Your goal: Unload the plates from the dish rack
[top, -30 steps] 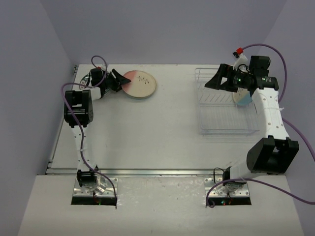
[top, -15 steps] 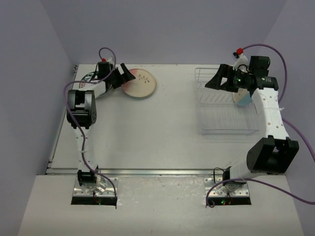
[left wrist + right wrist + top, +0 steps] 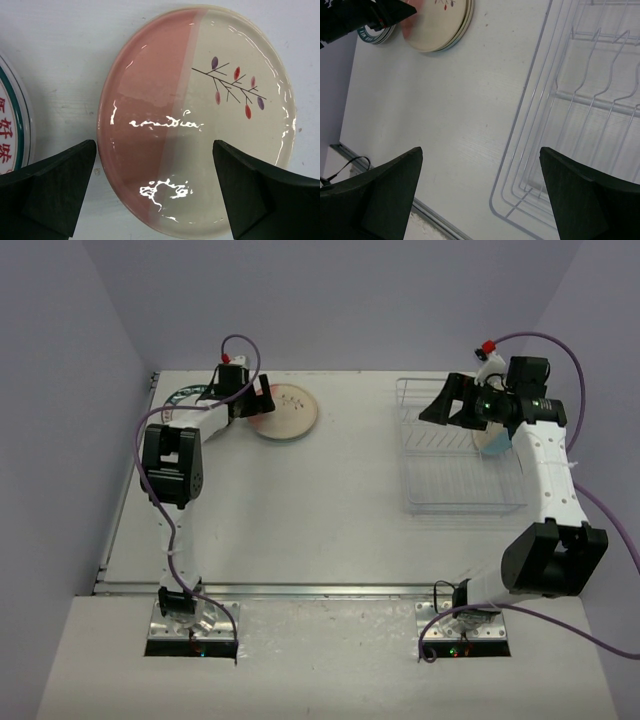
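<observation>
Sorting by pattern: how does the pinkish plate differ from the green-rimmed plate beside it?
The pinkish plate is half pink, half cream with a twig drawing; the green-rimmed plate is white with a green ring and red characters. The pinkish plate lies nearer the dish rack than the green-rimmed plate. Both lie flat on the table, apart.

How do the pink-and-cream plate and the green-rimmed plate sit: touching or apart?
Apart. The left wrist view shows bare table between the green-rimmed plate and the pink-and-cream plate.
</observation>
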Motion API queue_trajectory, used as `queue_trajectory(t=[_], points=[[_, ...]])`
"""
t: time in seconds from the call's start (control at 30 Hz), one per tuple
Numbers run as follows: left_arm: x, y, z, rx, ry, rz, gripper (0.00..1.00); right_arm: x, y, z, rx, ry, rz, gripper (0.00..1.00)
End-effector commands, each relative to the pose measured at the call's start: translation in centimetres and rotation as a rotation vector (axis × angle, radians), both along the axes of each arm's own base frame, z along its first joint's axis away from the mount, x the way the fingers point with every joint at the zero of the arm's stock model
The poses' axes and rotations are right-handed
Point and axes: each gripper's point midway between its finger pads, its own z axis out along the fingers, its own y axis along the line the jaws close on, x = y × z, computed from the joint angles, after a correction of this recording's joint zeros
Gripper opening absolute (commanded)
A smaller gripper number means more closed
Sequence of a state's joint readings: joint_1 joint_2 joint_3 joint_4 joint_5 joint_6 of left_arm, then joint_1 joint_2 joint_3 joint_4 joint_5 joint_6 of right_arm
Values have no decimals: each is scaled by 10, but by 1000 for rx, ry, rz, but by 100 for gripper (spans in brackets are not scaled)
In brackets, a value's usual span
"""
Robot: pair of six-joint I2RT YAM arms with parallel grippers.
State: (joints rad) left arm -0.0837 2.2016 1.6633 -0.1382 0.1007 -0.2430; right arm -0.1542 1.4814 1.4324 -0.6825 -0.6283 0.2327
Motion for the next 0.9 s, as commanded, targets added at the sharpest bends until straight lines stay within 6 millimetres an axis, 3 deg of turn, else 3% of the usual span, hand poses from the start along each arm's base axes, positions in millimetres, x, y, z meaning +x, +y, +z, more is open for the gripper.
queue_trajectory(t=[0.0, 0.2, 0.27, 0.3, 0.33, 0.4, 0.5, 0.53, 0.57, 0.7, 0.77, 0.83, 0.87], points=[[12, 10, 63, 110, -155, 34, 100, -2, -4, 17, -38, -82, -2, 99], [16, 11, 81, 162, -203, 19, 100, -4, -4, 19, -45, -94, -4, 99], [11, -2, 111, 195, -297, -45, 100, -1, -13, 17, -91, -105, -44, 99], [7, -10, 137, 197, -370, -70, 100, 0, -18, 19, -113, -119, -63, 99], [5, -16, 139, 196, -392, -107, 100, 1, -22, 16, -134, -117, -82, 99], [-17, -35, 159, 244, -459, -214, 100, 4, -34, 14, -191, -131, -123, 99], [-50, -50, 173, 264, -493, -294, 100, 10, -51, 11, -246, -135, -194, 99], [-61, -51, 187, 261, -520, -304, 99, 12, -55, 12, -261, -139, -215, 99], [-73, -53, 175, 253, -496, -326, 98, 14, -61, 11, -264, -136, -236, 99], [-121, -56, 176, 235, -484, -385, 96, 23, -86, 12, -276, -139, -313, 99], [-141, -57, 164, 241, -462, -419, 95, 29, -102, 10, -279, -130, -348, 97], [-164, -57, 170, 256, -489, -443, 95, 35, -116, 7, -286, -115, -374, 92], [-173, -56, 158, 267, -471, -457, 95, 38, -125, 10, -299, -120, -397, 91]])
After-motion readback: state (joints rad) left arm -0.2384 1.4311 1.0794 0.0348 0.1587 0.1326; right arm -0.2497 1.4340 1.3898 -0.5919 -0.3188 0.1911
